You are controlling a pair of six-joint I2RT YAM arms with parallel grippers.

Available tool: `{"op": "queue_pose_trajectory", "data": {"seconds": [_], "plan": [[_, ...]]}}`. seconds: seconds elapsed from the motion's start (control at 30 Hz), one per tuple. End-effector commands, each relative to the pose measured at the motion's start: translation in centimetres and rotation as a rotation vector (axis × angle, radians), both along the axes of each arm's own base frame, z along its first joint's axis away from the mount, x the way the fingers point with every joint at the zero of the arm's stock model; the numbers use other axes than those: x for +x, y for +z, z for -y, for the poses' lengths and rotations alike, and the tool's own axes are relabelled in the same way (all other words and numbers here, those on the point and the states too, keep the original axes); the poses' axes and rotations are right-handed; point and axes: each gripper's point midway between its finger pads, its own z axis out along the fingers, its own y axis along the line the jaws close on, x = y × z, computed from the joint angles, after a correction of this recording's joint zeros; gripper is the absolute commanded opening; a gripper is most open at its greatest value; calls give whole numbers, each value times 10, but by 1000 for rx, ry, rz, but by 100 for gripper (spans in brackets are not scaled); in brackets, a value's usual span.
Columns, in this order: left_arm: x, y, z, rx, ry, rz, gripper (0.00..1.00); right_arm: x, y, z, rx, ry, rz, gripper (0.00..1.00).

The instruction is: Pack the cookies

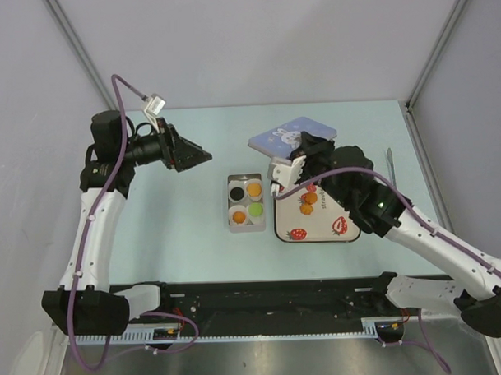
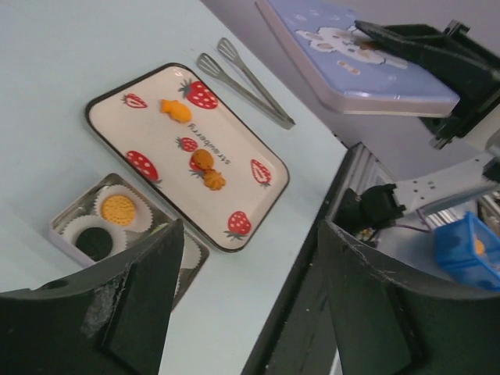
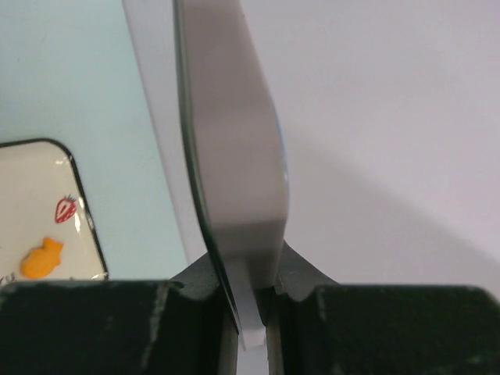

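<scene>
Four cookies sit in white paper cups inside a small metal tin (image 1: pixel 243 177): a black cookie (image 1: pixel 236 190), an orange cookie (image 1: pixel 255 188), a second orange one (image 1: pixel 238 217) and a green one (image 1: pixel 255 209). The left wrist view shows the tin (image 2: pixel 56 231) with an orange cookie (image 2: pixel 119 208) and the black cookie (image 2: pixel 95 242). My right gripper (image 1: pixel 303 147) is shut on the edge of the blue bunny-print lid (image 1: pixel 291 136), holding it in the air behind the tin. In its own view the gripper (image 3: pixel 254 312) pinches the lid's rim (image 3: pixel 234 195). My left gripper (image 1: pixel 204 156) hangs open and empty, left of the tin.
A strawberry-print tray (image 1: pixel 322 226) lies right of the tin and carries orange fish-shaped crackers (image 1: pixel 308 200). Metal tongs (image 1: pixel 389 162) lie near the table's right edge. A blue bin (image 2: pixel 469 250) shows beyond the table's edge in the left wrist view.
</scene>
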Motion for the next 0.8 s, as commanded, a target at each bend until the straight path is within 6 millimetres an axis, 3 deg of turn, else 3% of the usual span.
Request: {"op": "queue_pose_trajectory", "data": {"seconds": [0.0,0.07,0.1,0.27,0.4,0.57,0.77], "plan": [[-15,24,9,-87,-101,-64,73,-10,25,-12,-43,-15,180,0],[-10,17,8,-78,-102,-92,73,-16,29,-26,-84,29,262,0],[-15,16,9,-78,-122,-119,73,-18,17,-32,-117,47,272,0],[-11,0,9,-42,-145,-149,73,-41,1,-76,-173,151,321,0],[-15,-16,15,-17,-175,-195,73,-50,-2,-99,-189,197,387,0],[-18,-32,31,30,-227,-222,73,-59,-13,-115,-217,255,440,0],[-17,-43,39,46,-257,-259,73,-69,-21,-117,-218,296,500,0]]}}
